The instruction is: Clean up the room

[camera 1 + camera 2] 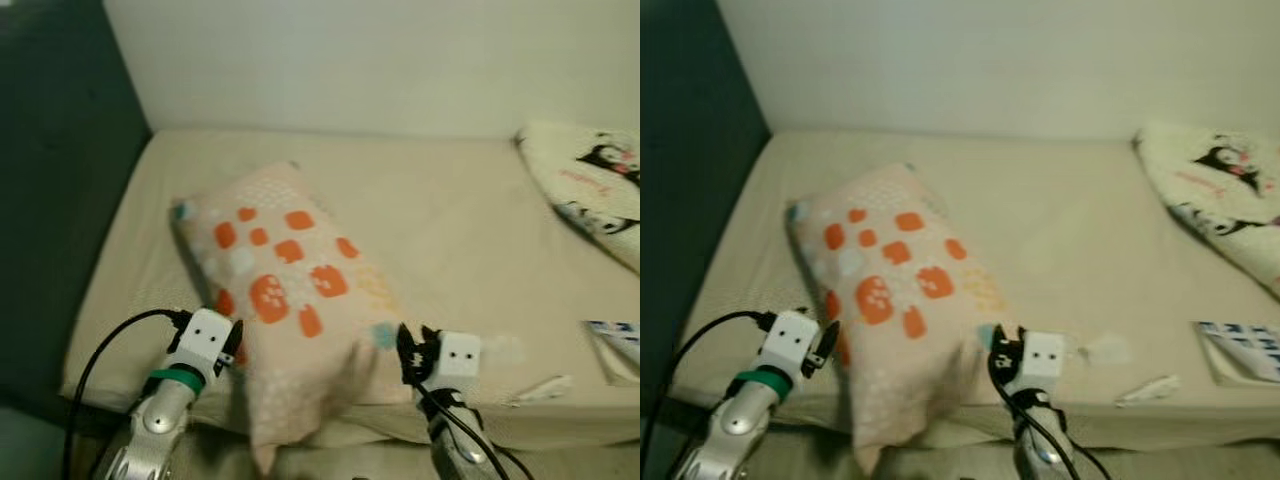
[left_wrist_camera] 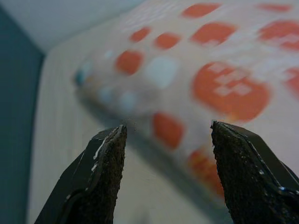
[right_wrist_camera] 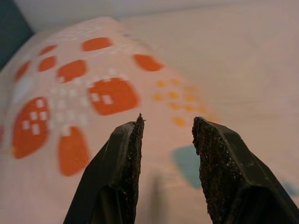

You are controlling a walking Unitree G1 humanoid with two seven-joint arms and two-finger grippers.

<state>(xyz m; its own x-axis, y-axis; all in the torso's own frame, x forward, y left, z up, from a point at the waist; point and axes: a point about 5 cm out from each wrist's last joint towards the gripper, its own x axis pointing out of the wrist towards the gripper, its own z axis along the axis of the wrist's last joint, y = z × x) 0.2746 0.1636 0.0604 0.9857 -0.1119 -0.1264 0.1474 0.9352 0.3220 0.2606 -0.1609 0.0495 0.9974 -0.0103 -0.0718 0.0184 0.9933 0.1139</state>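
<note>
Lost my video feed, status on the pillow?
Left gripper and right gripper both open, flanking the orange-patterned pillow, near end overhanging the bed edge. Not gripped yet. Nothing between fingers and pillow.

My head cameras look forward and down over the bed, both sharing the pillow and wall, the right eye slightly offset. My left wrist camera looks along its fingers, very near the pillow's side. The right wrist camera sits close over the same pillow, blurry, probably near its corner.
</note>
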